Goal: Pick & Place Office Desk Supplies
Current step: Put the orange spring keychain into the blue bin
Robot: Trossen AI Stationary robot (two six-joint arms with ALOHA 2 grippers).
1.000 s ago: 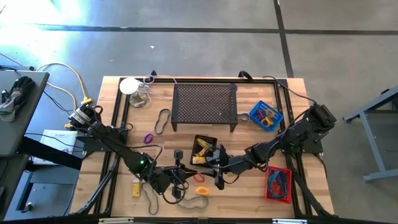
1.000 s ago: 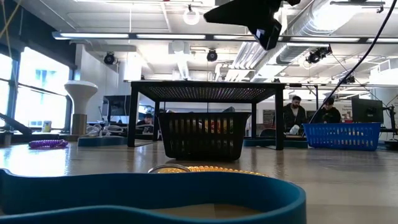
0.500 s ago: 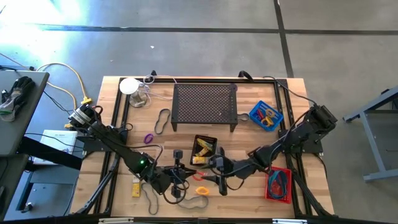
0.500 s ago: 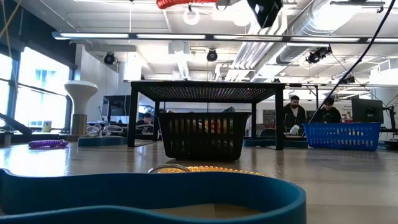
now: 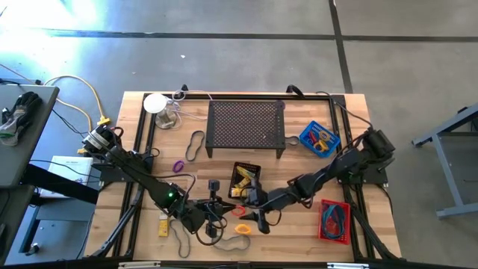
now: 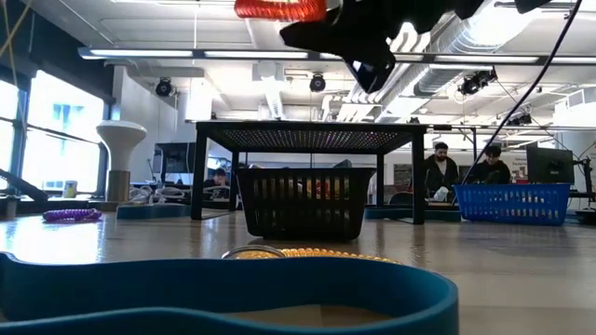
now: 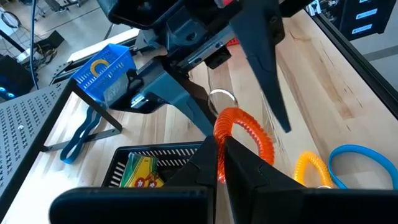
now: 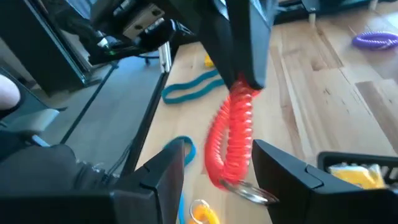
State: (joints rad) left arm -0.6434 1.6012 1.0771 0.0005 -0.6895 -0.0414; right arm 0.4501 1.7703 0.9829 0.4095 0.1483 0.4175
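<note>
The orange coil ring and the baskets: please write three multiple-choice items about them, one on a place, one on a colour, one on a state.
1. Where is the orange coil ring?
A. in the blue basket
B. held up in the air by the left gripper
C. on the black stand

2. What colour is the basket that holds the yellow packets?
A. black
B. blue
C. red

3. How are the right gripper's fingers?
A. shut on the ring
B. shut on nothing
C. open, one on each side of the ring

Answers: 1 B, the left gripper's fingers pinch it above the table; 2 A, the high view shows black mesh; 3 C, the right wrist view shows gaps on both sides.
</note>
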